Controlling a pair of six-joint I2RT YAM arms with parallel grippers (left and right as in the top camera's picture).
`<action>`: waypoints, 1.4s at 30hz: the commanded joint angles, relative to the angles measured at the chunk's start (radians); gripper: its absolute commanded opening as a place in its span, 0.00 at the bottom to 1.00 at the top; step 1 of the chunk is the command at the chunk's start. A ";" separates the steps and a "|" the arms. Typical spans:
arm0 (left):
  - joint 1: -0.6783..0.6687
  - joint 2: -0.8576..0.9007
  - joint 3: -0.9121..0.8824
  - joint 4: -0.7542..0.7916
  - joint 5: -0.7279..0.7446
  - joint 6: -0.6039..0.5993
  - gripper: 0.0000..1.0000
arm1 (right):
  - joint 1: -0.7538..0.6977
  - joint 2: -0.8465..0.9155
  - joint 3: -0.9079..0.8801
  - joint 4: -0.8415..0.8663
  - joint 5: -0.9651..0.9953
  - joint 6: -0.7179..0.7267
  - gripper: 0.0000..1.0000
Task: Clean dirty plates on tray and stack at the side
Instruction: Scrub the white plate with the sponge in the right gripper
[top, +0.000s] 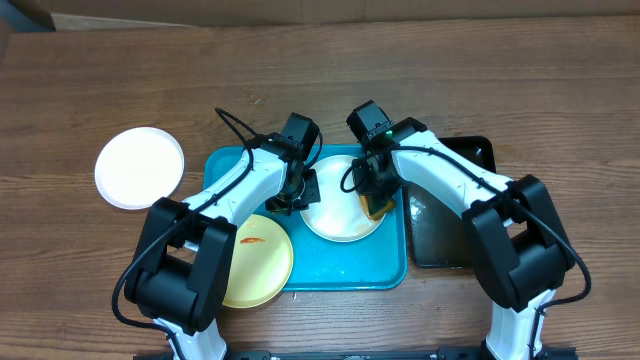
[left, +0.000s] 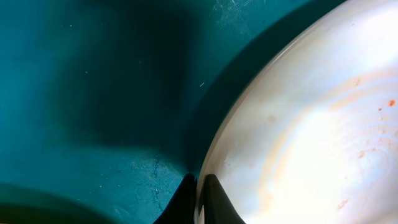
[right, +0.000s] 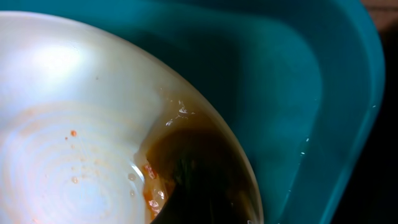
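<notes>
Left hand (left: 198, 186) grips the white plate (left: 311, 124) — right hand (top: 375, 192) presses sponge (top: 376, 208) on it.

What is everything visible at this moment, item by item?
tray: one, turquoise, table centre.
smeared plate: one, white with orange specks, on the tray.
yellow plate: one, pale yellow with an orange smear, overlapping the tray's near-left corner.
bare plate: one, white, on the table left of the tray.
basin: one, black, holding dark liquid, right of the tray.
sponge: one, brown, on the smeared plate's right edge.
table: one, brown wood.
left gripper: shut on the smeared plate's rim.
right gripper: shut on the sponge.
</notes>
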 joint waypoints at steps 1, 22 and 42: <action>0.006 0.002 0.009 0.000 -0.023 -0.011 0.05 | 0.008 0.059 0.012 -0.002 -0.062 0.094 0.04; 0.006 0.002 0.009 0.003 0.003 0.007 0.05 | 0.044 0.089 0.031 0.083 -0.356 0.109 0.04; 0.006 0.002 0.009 0.004 0.004 0.011 0.06 | -0.099 -0.034 0.161 -0.130 -0.378 -0.025 0.04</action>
